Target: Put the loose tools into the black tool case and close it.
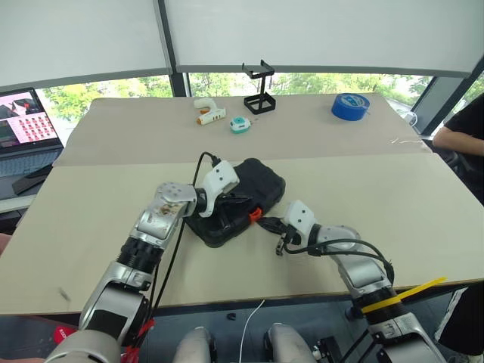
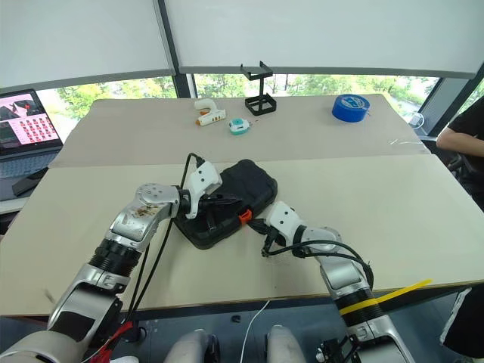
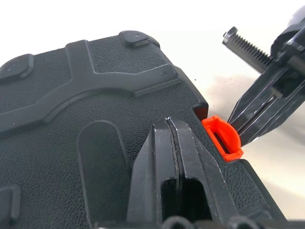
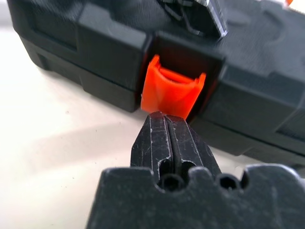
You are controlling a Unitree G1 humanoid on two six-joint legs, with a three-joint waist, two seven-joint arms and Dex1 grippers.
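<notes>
**Two closed grippers at the shut tool case**

Both arms meet at the black plastic clamshell tool case [image 1: 240, 198], which lies lid-down-shut near the middle of the beige desk [image 1: 91, 219]. On the left, the left gripper [image 3: 167, 125] rests on the textured lid with its fingers pressed together, holding nothing. Right of it, the small orange latch [image 4: 170, 89] sits on the case's front edge. The right gripper [image 4: 167, 119], fingers likewise together and empty, points at that latch, seemingly touching its lower lip.

Silver-and-black segmented arms with white wrist housings, black cables, black ridged claws (yellow strap on the right forearm).
</notes>
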